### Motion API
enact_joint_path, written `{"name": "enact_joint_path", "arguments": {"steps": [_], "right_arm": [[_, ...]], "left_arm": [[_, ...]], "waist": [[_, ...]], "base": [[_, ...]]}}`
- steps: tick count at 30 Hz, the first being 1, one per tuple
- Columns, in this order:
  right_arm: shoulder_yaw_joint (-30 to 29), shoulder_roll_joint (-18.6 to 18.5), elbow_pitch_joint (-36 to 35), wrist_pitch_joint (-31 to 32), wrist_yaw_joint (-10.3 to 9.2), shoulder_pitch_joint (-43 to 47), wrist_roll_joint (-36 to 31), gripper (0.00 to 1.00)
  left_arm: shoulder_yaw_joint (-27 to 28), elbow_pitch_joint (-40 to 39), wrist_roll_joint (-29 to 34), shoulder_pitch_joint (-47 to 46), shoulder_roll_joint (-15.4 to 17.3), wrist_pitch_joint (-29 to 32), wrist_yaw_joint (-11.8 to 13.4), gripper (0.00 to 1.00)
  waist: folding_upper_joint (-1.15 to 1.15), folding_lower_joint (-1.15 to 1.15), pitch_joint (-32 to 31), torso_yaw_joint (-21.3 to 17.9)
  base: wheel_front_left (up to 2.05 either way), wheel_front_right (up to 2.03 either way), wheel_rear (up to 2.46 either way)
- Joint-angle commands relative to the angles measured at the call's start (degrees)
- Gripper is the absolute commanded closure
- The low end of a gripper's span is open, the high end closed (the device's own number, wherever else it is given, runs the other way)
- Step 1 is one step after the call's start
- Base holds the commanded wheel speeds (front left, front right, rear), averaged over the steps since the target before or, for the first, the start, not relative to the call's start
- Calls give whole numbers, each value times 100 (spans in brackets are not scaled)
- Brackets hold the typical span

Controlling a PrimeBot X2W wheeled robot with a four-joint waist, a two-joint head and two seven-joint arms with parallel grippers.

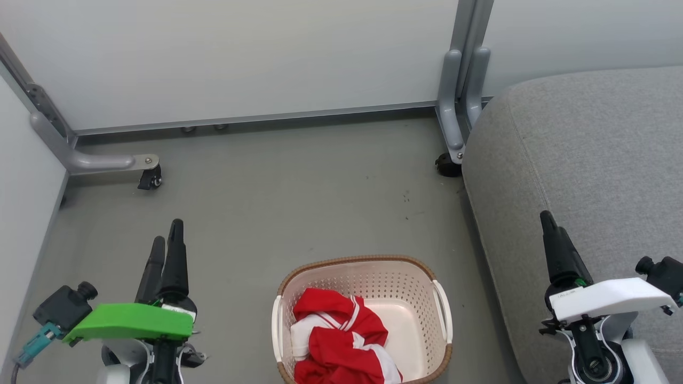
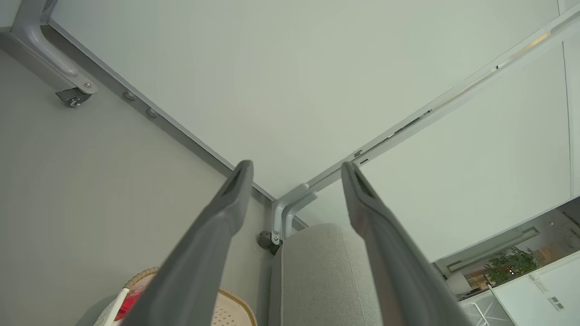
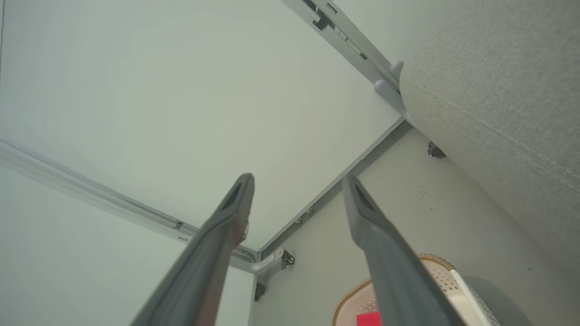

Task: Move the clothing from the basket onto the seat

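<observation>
Red-and-white soft clothing [image 1: 341, 336] is lying in the cream holey plastic basket [image 1: 373, 282], whose near edge is being cut off. The left gripper [image 1: 167, 232] and right gripper [image 1: 553, 224] are hanging on either side of it, jaws wide and empty.

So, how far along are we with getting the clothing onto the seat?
Nothing looks done: the red and white clothing lies bunched in the basket, and the visible part of the seat has no garment on it. Nothing is in hand: the left claw and right claw are open and empty, either side of the basket. All of the moving is left.
</observation>
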Motion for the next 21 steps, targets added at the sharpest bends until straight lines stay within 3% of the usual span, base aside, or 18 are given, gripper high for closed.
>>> {"name": "enact_joint_path", "arguments": {"steps": [1,2,21], "right_arm": [[37,-49,-124,-78,3,-16,-298,0],[114,-83,-149,-171,3,15,-738,0],[268,-132,-195,-487,3,76,-2241,0]], "left_arm": [[-59,-132,328,-117,70,-71,-20,0],[-149,-163,826,-97,90,-167,-22,0],[-394,-48,2281,-61,144,-483,65,0]], "waist": [[0,0,-2,-1],[0,0,-7,0],[0,0,-3,-14]], "base": [[0,0,0],[0,0,0],[0,0,0]]}}
